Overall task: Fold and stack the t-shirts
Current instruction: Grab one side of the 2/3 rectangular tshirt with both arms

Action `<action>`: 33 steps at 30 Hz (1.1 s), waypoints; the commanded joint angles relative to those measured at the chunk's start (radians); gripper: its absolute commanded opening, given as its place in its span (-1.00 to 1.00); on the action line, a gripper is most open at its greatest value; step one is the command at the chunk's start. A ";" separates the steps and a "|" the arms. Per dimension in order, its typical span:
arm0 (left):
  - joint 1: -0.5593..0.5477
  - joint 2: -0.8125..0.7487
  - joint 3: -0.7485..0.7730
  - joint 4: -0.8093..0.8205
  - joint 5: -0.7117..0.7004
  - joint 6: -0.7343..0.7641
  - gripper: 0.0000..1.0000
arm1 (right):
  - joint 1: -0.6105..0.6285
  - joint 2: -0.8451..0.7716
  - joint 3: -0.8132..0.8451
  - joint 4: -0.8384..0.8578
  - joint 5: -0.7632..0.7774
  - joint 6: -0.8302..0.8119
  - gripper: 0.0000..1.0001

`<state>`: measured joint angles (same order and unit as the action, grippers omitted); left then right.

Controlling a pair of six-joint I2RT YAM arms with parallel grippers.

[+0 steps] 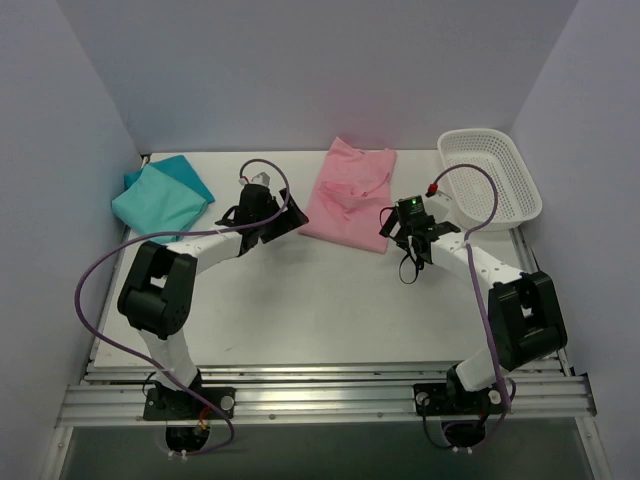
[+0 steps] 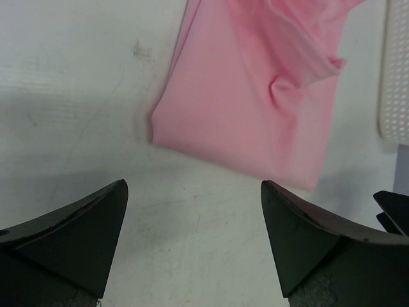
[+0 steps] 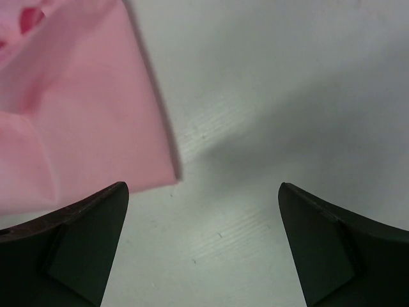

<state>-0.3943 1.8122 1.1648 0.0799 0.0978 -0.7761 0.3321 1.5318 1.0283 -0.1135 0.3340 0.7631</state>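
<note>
Pink t-shirt flat between left pincer and right pincer, both agape and empty

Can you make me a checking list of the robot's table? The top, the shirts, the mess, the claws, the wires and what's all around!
Surface: white table, faint scuffs.
Job's things: pink t-shirt folded, back middle; teal t-shirt folded, back left; apart, not yet stacked.
Clutter: white mesh basket, back right, nothing seen inside.
Grippers: left gripper open, holding nothing, beside the pink shirt's left edge; right gripper open, holding nothing, by its right corner.
Cables: purple cable loops along each arm, off the shirts.
Surroundings: plain pale walls on three sides.
</note>
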 commanded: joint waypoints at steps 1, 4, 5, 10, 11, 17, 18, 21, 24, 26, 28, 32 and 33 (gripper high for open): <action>-0.026 0.010 -0.022 0.106 -0.047 -0.023 0.88 | 0.012 -0.027 -0.077 0.103 -0.058 0.044 0.99; -0.046 0.059 -0.027 0.144 -0.029 -0.040 0.88 | 0.027 -0.001 -0.109 0.150 -0.076 0.059 0.99; -0.049 0.070 -0.025 0.150 -0.026 -0.051 0.88 | 0.041 0.016 -0.114 0.162 -0.076 0.064 0.99; -0.057 0.140 -0.001 0.179 -0.013 -0.074 0.88 | 0.061 0.085 -0.125 0.209 -0.072 0.081 0.99; -0.057 0.147 0.002 0.182 -0.013 -0.078 0.88 | 0.062 0.099 -0.125 0.230 -0.075 0.090 0.99; -0.063 0.190 0.012 0.212 -0.024 -0.109 0.88 | 0.084 0.238 -0.079 0.253 -0.070 0.125 0.93; -0.063 0.194 0.012 0.216 -0.026 -0.111 0.88 | 0.088 0.248 -0.077 0.255 -0.069 0.136 0.91; -0.066 0.197 0.013 0.215 -0.035 -0.111 0.88 | 0.096 0.266 -0.088 0.271 -0.070 0.146 0.85; -0.066 0.197 0.013 0.216 -0.044 -0.107 0.88 | 0.097 0.271 -0.115 0.296 -0.067 0.154 0.58; -0.066 0.200 0.012 0.219 -0.046 -0.111 0.88 | 0.097 0.275 -0.120 0.299 -0.066 0.159 0.26; -0.067 0.202 0.012 0.222 -0.043 -0.114 0.88 | 0.097 0.278 -0.122 0.293 -0.064 0.162 -0.15; -0.069 0.202 0.006 0.228 -0.046 -0.117 0.88 | 0.097 0.272 -0.134 0.288 -0.056 0.163 -0.75; -0.069 0.202 0.003 0.233 -0.047 -0.118 0.88 | 0.097 0.274 -0.135 0.287 -0.055 0.165 -0.84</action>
<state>-0.4572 2.0003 1.1481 0.2745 0.0639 -0.8875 0.4255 1.7863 0.9123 0.2184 0.2623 0.9165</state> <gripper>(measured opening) 0.939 0.104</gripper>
